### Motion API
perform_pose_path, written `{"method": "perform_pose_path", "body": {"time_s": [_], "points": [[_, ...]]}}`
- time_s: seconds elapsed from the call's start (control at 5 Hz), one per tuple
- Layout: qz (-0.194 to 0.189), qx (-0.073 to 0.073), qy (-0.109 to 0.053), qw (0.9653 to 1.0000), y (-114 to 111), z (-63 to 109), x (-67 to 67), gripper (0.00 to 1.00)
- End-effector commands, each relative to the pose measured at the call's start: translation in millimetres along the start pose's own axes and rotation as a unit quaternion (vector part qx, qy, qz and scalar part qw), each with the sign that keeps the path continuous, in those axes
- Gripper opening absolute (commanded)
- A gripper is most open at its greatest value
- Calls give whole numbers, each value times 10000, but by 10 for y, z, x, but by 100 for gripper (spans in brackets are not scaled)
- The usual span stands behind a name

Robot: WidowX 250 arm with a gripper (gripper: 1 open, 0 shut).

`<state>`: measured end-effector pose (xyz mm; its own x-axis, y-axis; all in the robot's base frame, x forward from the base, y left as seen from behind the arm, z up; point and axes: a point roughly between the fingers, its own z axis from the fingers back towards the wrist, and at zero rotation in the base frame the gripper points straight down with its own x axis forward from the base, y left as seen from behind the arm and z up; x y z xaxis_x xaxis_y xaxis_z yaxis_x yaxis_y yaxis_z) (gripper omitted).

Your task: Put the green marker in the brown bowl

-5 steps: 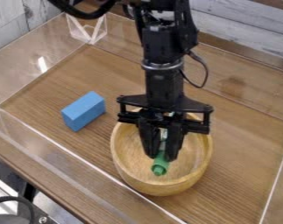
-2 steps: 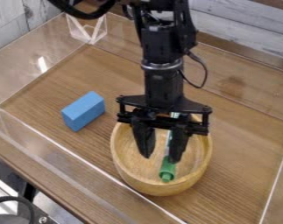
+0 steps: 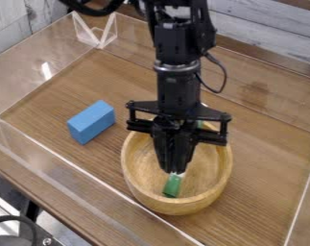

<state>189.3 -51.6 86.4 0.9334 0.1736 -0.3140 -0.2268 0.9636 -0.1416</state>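
Green marker (image 3: 174, 184) lying inside the brown bowl (image 3: 136, 180), black gripper (image 3: 176, 166) reaching in over it, fingers drawn together; blue block (image 3: 90, 120) on the table (image 3: 262, 183) beside the bowl.

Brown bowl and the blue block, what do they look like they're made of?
The brown bowl looks like wood with a smooth, slightly satiny finish, going by its even light-brown tone and thick rounded rim, though I can't rule out an imitation. The blue block could be painted wood, foam or plastic: its faces look flat, evenly coloured and fairly matt, which doesn't settle it.
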Motion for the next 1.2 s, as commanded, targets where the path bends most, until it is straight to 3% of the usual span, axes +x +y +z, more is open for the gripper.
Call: {"method": "perform_pose_path", "body": {"time_s": [0.0,0.4,1.0], "points": [[-117,-89,-319,9994,-33,205,43,100],[-212,-106,-299,9993,-47,285,-1,100],[-434,-112,-402,9982,-20,520,-36,100]]}}
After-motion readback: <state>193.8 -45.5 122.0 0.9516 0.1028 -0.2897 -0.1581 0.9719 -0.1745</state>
